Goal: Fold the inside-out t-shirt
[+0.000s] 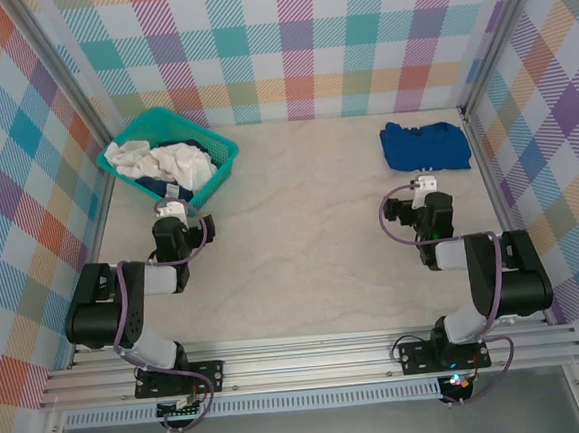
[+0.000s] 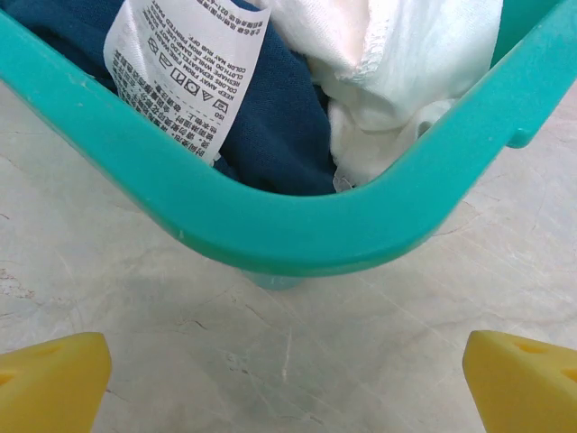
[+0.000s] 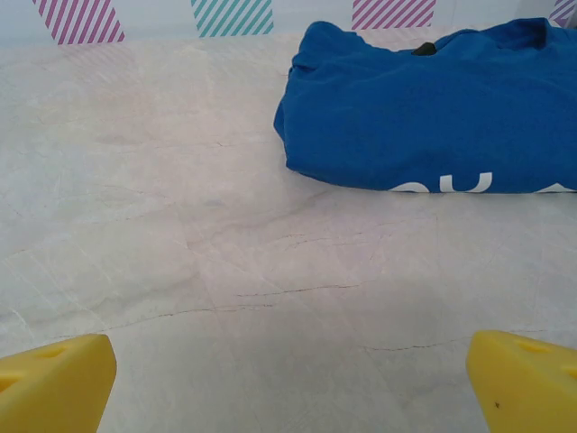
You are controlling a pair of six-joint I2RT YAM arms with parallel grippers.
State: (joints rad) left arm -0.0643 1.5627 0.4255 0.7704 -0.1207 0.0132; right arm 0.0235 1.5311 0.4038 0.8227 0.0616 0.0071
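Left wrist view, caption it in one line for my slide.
Open left gripper faces the teal plastic basket holding the white cotton t-shirt beside a dark navy garment with a white care label.

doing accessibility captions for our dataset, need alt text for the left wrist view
The curved rim of a teal basket crosses the frame, holding a crumpled white t-shirt beside a dark navy garment with a white care label. Below it, the left gripper is open, its yellow fingertips at the bottom corners over the pale stone-look table, touching nothing.
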